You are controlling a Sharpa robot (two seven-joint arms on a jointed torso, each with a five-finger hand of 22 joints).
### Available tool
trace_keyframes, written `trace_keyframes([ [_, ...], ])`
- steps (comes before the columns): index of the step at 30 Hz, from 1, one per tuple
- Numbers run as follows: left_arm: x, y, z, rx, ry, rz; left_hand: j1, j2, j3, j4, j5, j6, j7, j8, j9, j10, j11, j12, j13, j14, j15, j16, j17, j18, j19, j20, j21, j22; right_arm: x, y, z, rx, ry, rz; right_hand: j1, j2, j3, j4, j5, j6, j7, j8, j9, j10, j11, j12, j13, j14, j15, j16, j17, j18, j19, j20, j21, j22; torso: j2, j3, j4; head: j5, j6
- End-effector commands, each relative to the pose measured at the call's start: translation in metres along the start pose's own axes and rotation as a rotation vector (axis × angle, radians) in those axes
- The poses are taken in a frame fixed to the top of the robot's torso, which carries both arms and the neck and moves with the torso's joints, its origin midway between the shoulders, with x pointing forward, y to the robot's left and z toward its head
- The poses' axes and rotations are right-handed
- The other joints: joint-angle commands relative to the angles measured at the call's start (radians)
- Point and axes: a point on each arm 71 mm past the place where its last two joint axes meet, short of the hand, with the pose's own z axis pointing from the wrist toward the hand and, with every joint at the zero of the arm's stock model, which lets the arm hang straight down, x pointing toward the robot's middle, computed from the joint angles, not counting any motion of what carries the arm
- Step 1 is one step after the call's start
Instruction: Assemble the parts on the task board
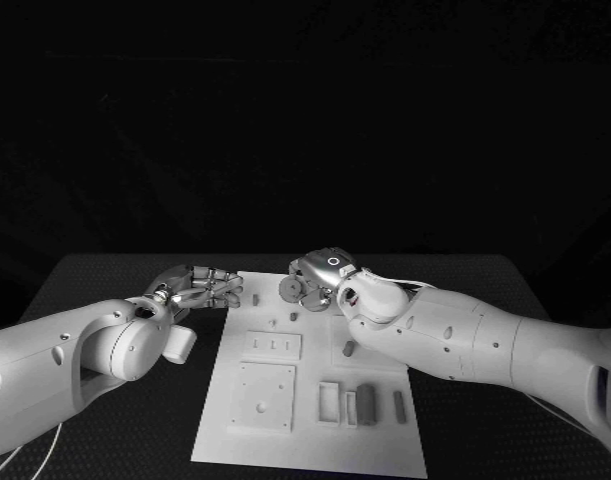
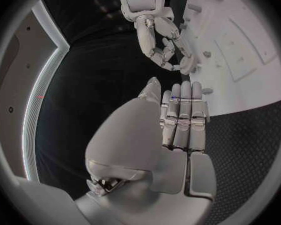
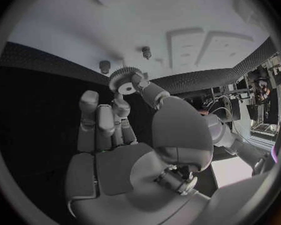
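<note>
The right hand [image 1: 320,280] pinches a small toothed gear [image 3: 123,80] between thumb and a fingertip, its other fingers [image 3: 93,120] bent, and the gear hangs just above the far end of the white board [image 1: 305,440]. Near the gear, 2 short pegs [image 3: 145,51] stand upright on the board, well apart from each other. The left hand [image 1: 197,288] holds nothing, its fingers [image 2: 185,112] straight and pressed side by side at the board's far left edge, near the right hand but not touching it.
</note>
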Motion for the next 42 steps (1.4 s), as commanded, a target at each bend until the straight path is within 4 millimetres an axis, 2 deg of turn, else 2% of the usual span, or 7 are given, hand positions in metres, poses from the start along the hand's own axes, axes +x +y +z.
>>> trace_keyframes([
  [1, 0.003, -0.002, 0.001, 0.013, 0.015, 0.001, -0.004, 0.003, -0.002, 0.0, 0.002, 0.007, 0.003, -0.005, -0.001, 0.008, -0.001, -0.004, 0.0, 0.007, 0.002, -0.005, 0.002, 0.012, 0.008, 0.002, -0.007, 0.0, 0.004, 0.001, 0.001, 0.009, 0.027, -0.041, 0.0, -0.011, 0.001, 0.008, -0.001, 0.189, -0.018, -0.004, -0.001, -0.027, -0.017, -0.004, -0.002, 0.007, -0.012, -0.005, -0.001, 0.03, -0.001, -0.005, -0.004, 0.013, 0.0, 0.0003, 0.0002, 0.0, 0.0],
  [22, 0.003, -0.002, 0.002, 0.012, 0.015, 0.001, -0.004, 0.004, -0.002, 0.0, 0.002, 0.007, 0.003, -0.006, -0.001, 0.009, -0.001, -0.006, 0.001, 0.008, 0.002, -0.008, 0.004, 0.012, 0.008, 0.002, -0.008, 0.001, 0.013, 0.009, 0.006, 0.007, 0.074, -0.078, 0.001, -0.014, 0.002, 0.011, -0.001, 0.188, -0.017, -0.006, -0.001, -0.027, -0.017, -0.005, -0.002, 0.002, -0.012, -0.006, -0.008, 0.03, -0.002, -0.005, -0.005, 0.013, 0.0, 0.0008, -0.0017, 0.007, 0.001],
  [35, 0.002, -0.002, 0.002, 0.012, 0.015, 0.001, -0.005, 0.004, -0.002, 0.0, 0.002, 0.008, 0.003, -0.006, -0.001, 0.009, -0.001, -0.006, 0.001, 0.008, 0.002, -0.009, 0.006, 0.012, 0.008, 0.002, -0.008, 0.001, 0.017, 0.005, 0.006, 0.029, 0.097, -0.093, 0.003, -0.018, 0.004, 0.012, -0.001, 0.185, -0.016, -0.009, -0.002, -0.029, -0.015, -0.006, -0.003, -0.005, -0.01, -0.007, -0.019, 0.03, -0.005, -0.005, -0.007, 0.013, 0.001, 0.0013, -0.0024, 0.008, 0.0],
  [40, 0.003, -0.002, 0.002, 0.012, 0.017, 0.001, -0.005, 0.004, -0.002, 0.0, 0.002, 0.008, 0.003, -0.006, -0.001, 0.009, -0.001, -0.007, 0.001, 0.008, 0.002, -0.01, 0.006, 0.012, 0.009, 0.002, -0.008, 0.001, 0.018, 0.006, 0.007, 0.027, 0.101, -0.088, 0.003, -0.022, 0.004, 0.015, -0.001, 0.177, -0.012, -0.016, -0.003, -0.033, -0.012, -0.008, -0.004, -0.015, -0.008, -0.01, -0.03, 0.03, -0.008, -0.004, -0.01, 0.013, 0.001, 0.0016, -0.0023, 0.008, 0.0],
  [42, 0.003, -0.002, 0.002, 0.012, 0.018, 0.001, -0.005, 0.004, -0.002, 0.0, 0.002, 0.008, 0.003, -0.006, -0.001, 0.009, -0.001, -0.007, 0.001, 0.008, 0.002, -0.01, 0.006, 0.012, 0.009, 0.002, -0.008, 0.001, 0.018, 0.007, 0.008, 0.027, 0.102, -0.077, 0.003, -0.027, 0.005, 0.018, -0.001, 0.158, -0.005, -0.029, -0.008, -0.037, -0.006, -0.009, -0.005, -0.024, -0.004, -0.012, -0.04, 0.03, -0.011, -0.002, -0.013, 0.012, 0.001, 0.0017, -0.0023, 0.008, 0.0],
])
